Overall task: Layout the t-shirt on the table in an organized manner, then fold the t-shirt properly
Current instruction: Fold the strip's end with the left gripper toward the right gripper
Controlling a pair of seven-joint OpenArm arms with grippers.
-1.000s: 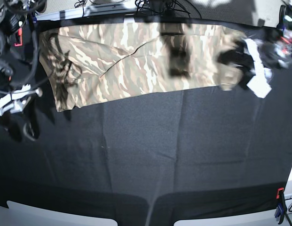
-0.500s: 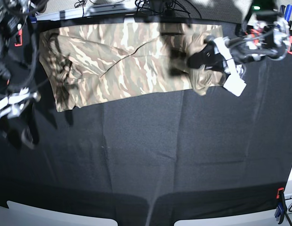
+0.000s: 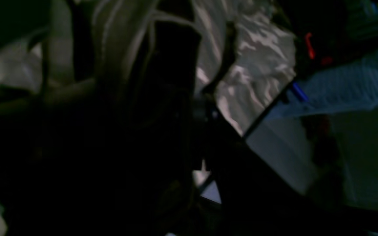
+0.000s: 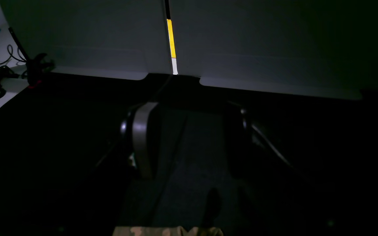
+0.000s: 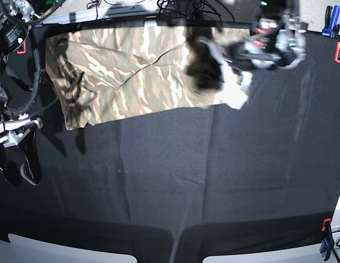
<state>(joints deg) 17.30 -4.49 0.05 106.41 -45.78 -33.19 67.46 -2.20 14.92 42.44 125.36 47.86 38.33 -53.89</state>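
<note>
The left arm's tool [image 5: 216, 68], blurred with motion in the base view, is clenched on the edge of the soft camouflage t-shirt [image 5: 131, 71] in tan, brown, olive and cream, and carries that edge over the garment's middle. The wrist view of it is dark and shows mostly striped folds hanging close to the lens, so the grip is read mainly from the cloth bunched under the tool in the base view.

A second ago this tool was out at the shirt's far end, near the side of the bench [image 5: 213, 181], a wide flat surface under black cloth. Half a second ago it had drawn that end partway inward. Now the shirt's visible spread is much shorter on that side, and bare black cloth lies where camouflage lay. I judge this to be a fold in progress: one side is being carried across the body, and the layout step looks finished.

The shirt lies along the bench's far edge, its other end rumpled and unmoved across all three base pictures.

The right arm's tool [image 4: 189, 141] is released, its fingers spread over bare cloth, near the shirt's hem, holding nothing.
</note>
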